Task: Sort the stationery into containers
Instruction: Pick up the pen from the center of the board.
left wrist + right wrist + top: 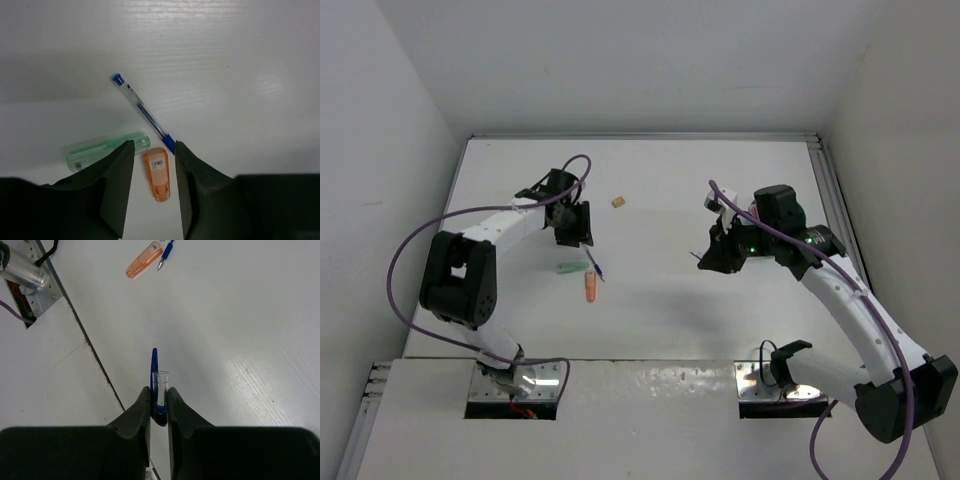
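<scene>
The left gripper point(155, 145) hangs over the left half of the table point(660, 180), its jaws apart and gripping nothing. Below it lie a blue pen point(142, 112), a green stub point(107, 150) and an orange stub point(157, 172), close together. One finger covers part of the green stub's side, and the pen's tip sits against the other finger's edge.

On the right, the right gripper point(159, 390) is clamped on a pen cap point(160, 382), a clear tube with a blue clip. Its lower part is buried between the fingers.

A yellow bit point(619, 202) lies farther back, too small to identify.
</scene>
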Robot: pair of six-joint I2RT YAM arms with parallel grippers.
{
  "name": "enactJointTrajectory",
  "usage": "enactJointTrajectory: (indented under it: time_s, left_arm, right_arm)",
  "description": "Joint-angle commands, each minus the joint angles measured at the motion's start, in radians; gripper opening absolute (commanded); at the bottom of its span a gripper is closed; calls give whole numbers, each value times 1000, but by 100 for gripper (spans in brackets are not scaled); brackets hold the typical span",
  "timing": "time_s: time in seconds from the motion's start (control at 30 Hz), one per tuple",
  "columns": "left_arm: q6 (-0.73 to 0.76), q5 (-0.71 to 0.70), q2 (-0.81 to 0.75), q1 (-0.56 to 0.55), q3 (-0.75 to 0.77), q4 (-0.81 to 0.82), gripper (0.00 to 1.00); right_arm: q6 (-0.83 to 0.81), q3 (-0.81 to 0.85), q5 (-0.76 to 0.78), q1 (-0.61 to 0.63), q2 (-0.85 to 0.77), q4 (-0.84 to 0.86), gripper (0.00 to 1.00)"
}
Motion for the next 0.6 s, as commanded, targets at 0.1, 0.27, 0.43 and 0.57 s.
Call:
enactJointTrajectory:
  time_s: [0.1,0.27,0.43,0.57]
  left_arm:
    - [-60,-94,124,-45,134,-54,43]
    - [-66,-124,223,-81,187,-89,49]
    - [-69,-207,238,-109,192,-117,50]
    - [-66,-236,243,-117,186,-118,51]
  right_arm:
    - [15,-23,-30,-29,0,47,0]
    - [-11,-15,-42,-50,11,33,0]
    - [-28,-6,-60,-72,26,30,0]
    - [-29,-1,-74,-83,35,32,0]
